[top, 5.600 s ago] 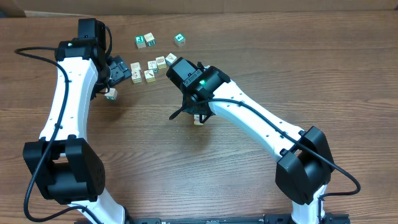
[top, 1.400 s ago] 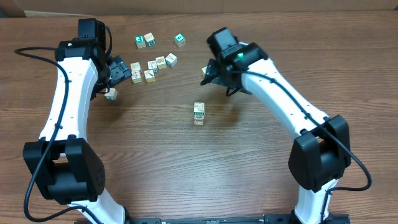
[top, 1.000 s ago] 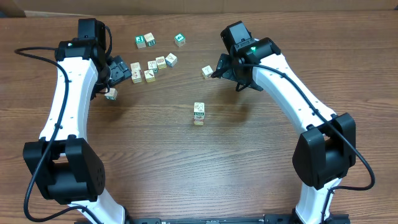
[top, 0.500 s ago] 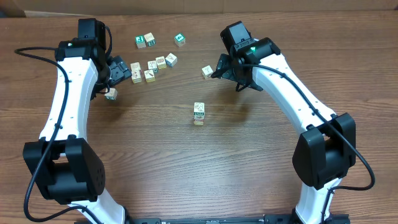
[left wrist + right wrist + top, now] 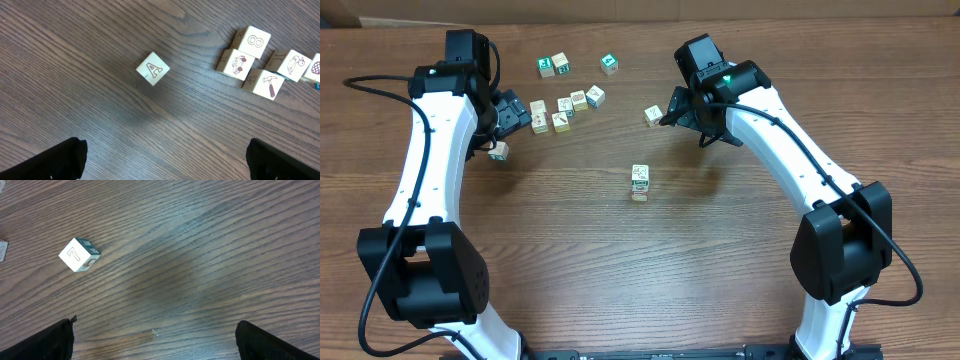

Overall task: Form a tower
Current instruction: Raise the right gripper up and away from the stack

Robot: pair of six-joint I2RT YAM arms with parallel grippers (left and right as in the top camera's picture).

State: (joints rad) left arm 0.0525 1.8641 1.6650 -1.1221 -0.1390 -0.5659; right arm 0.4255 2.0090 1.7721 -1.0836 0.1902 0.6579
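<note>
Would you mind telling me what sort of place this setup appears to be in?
Probably a robotics lab bench. A white left arm and right arm work at a wood-grain table, with small printed cubes scattered on it and a short tower mid-table. What looks like cardboard lines the far edge.

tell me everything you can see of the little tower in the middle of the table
The tower is a short, one-cube-wide column of small cream wooden cubes, seemingly two, stacked upright. The top face carries a greenish print, too small to read. It stands alone on the brown wood-grain table, touched by nothing else, well apart from the loose cubes behind it.
</note>
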